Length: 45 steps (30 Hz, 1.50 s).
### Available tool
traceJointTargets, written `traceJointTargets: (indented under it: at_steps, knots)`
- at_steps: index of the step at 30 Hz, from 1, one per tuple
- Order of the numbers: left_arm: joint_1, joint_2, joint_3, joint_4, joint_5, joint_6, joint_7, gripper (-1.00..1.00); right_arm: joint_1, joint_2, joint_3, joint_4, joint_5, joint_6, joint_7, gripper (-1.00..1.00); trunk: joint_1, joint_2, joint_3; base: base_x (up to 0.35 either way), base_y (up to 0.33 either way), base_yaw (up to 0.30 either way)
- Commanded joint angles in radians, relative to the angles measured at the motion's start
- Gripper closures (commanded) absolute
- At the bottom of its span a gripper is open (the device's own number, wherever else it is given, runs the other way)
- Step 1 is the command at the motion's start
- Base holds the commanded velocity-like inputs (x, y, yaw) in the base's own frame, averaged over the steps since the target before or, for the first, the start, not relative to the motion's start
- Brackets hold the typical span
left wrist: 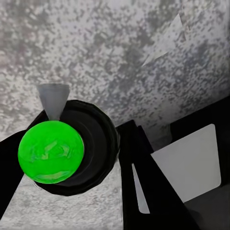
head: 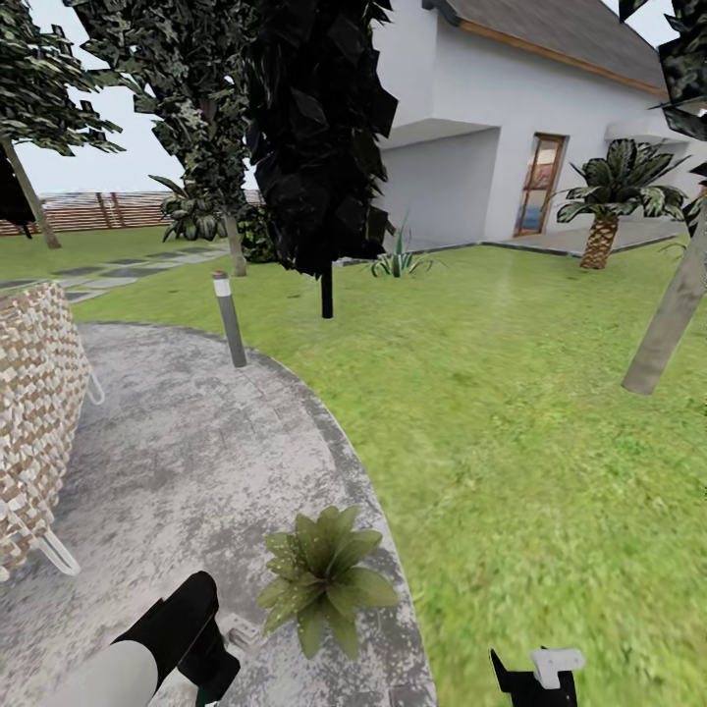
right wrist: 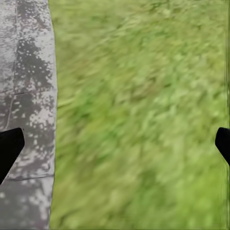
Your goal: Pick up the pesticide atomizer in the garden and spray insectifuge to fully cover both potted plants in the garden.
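Left gripper [left wrist: 112, 158] closed around the pesticide atomizer [left wrist: 51, 151], green cap toward the wrist camera. Right gripper [right wrist: 115, 143] spread wide, holding nothing, over lawn [head: 511, 412]. Potted plant [head: 324, 574] at 6 o'clock on the patio [head: 187, 462] edge. Aim nozzle down at the rosette, sweep across all leaves.

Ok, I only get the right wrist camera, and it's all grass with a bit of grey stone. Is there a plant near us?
Observer: Yes. The head view shows a potted plant at the patio's edge, ahead between the two arms.
Operator: Is the other arm holding anything?
Observer: The left wrist view shows the pesticide atomizer, green-topped, gripped in the left end effector.
Operator: What's far away in front?
Observer: A white house stands beyond the lawn.
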Motion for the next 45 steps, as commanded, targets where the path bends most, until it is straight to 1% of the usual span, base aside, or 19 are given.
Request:
traceJointTargets:
  at_steps: [1,13,22,28,38,45]
  knots:
    - [0.0,0.001,-0.004,-0.003,-0.01,0.002,-0.01,1.0,-0.001,0.0,0.007,0.001,-0.011,-0.002,0.005,-1.0,0.0,0.0,-0.001,0.0,-0.272,0.003]
    - [0.0,-0.001,-0.004,-0.005,-0.009,0.002,-0.009,1.0,-0.001,-0.001,0.007,0.001,-0.012,-0.002,0.003,-1.0,0.0,0.0,-0.001,0.0,-0.272,0.012]
    - [0.0,-0.001,-0.004,0.007,-0.008,0.0,-0.01,1.0,-0.001,0.001,0.008,0.001,-0.011,-0.002,0.003,-1.0,0.0,0.0,-0.001,0.0,-0.272,0.254]
    - [0.0,-0.002,-0.004,0.0,-0.007,-0.001,-0.01,1.0,-0.001,0.001,0.008,0.001,-0.011,-0.002,0.004,-1.0,0.0,0.0,-0.001,0.088,-0.267,0.278]
    - [0.0,-0.003,-0.004,-0.005,-0.007,-0.001,-0.009,1.0,-0.001,0.001,0.008,0.001,-0.011,-0.002,0.004,-1.0,0.0,0.0,-0.001,0.197,-0.23,0.03]
    - [0.0,-0.009,-0.002,-0.002,-0.007,-0.001,-0.01,1.0,-0.001,0.001,0.008,0.001,-0.01,-0.002,0.004,-1.0,0.0,0.0,0.001,0.03,-0.246,0.24]
